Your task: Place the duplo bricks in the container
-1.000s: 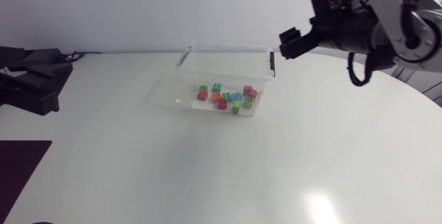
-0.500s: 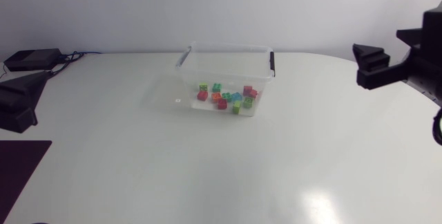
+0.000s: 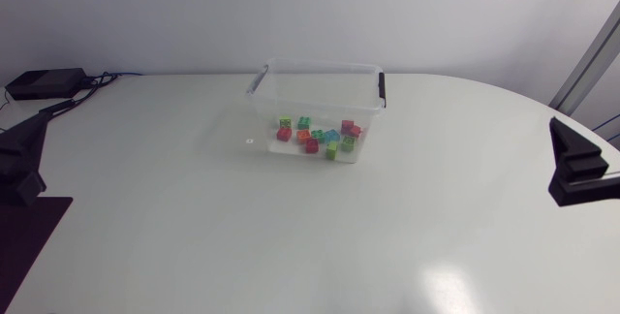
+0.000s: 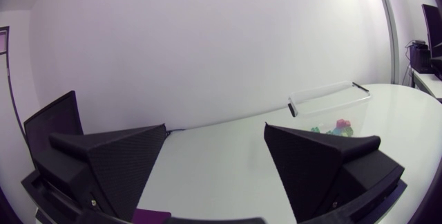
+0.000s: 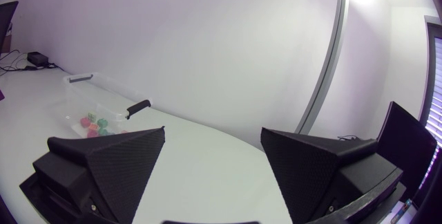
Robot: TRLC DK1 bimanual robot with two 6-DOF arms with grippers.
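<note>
Duplo bricks (image 3: 318, 137) are sitting inside the clear container (image 3: 320, 68), upper centre of the head view. Left end effector (image 4: 214, 128) and right end effector (image 5: 213, 131) are hanging wide open, empty, at that view's side edges. Judging the task is finishing; next move is calling for parking only.

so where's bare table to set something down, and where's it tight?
Bare: the whole near half of the table, from the container forward, between left arm and right arm; also the strips either side of the container. Tight: inside the container, where the duplo bricks cluster, and the far-left corner by the black box.
</note>
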